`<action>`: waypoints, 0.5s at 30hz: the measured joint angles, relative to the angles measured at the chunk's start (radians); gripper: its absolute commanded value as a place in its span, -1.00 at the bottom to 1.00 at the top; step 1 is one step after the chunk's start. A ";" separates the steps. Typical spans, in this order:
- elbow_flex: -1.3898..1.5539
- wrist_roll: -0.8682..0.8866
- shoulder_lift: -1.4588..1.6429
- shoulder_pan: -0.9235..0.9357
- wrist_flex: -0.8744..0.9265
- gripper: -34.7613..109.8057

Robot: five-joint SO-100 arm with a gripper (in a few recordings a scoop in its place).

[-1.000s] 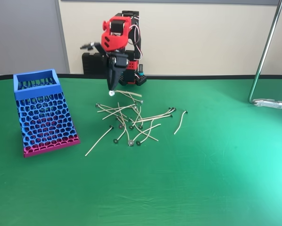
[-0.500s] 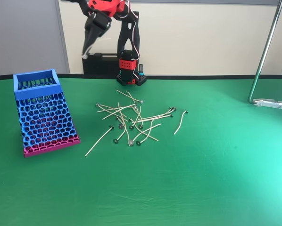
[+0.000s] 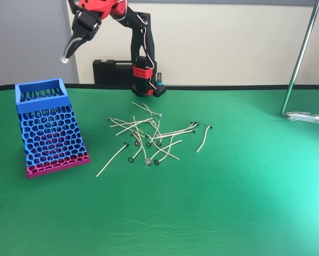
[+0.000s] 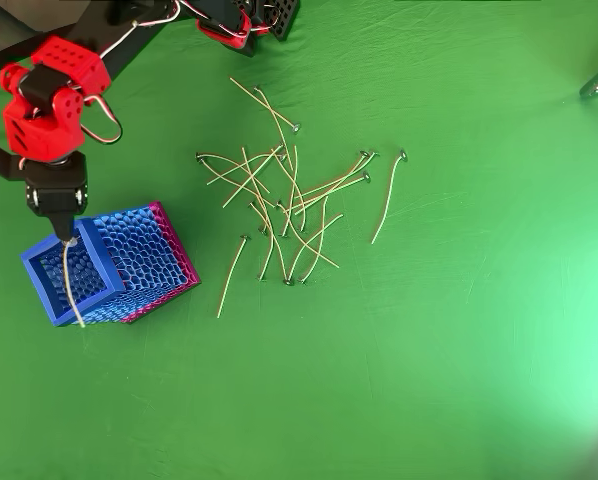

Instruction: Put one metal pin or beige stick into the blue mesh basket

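Up above the blue basket (image 4: 54,290), gripper (image 4: 67,236) pinched shut on one beige stick (image 4: 71,285), sticking out over the basket's open top in the overhead view. In the fixed view, gripper (image 3: 66,56) sat high, well clear of the basket (image 3: 39,101) rim. Rest of the sticks (image 3: 149,136) lay scattered in a loose pile on the green table (image 3: 229,202), right of the basket.

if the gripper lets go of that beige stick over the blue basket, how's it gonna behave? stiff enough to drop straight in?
Probably light and slightly springy: the stick held by the gripper is thin and gently curved. It likely holds its shape, since it sticks out as one line over the blue basket. Its free end seems to pass the rim in the overhead view, so it may catch or tip out.
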 measured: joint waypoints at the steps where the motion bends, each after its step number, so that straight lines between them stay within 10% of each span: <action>1: -0.028 0.000 -0.020 0.008 0.000 -0.51; 15: -0.362 -0.005 -0.288 0.098 0.000 -0.51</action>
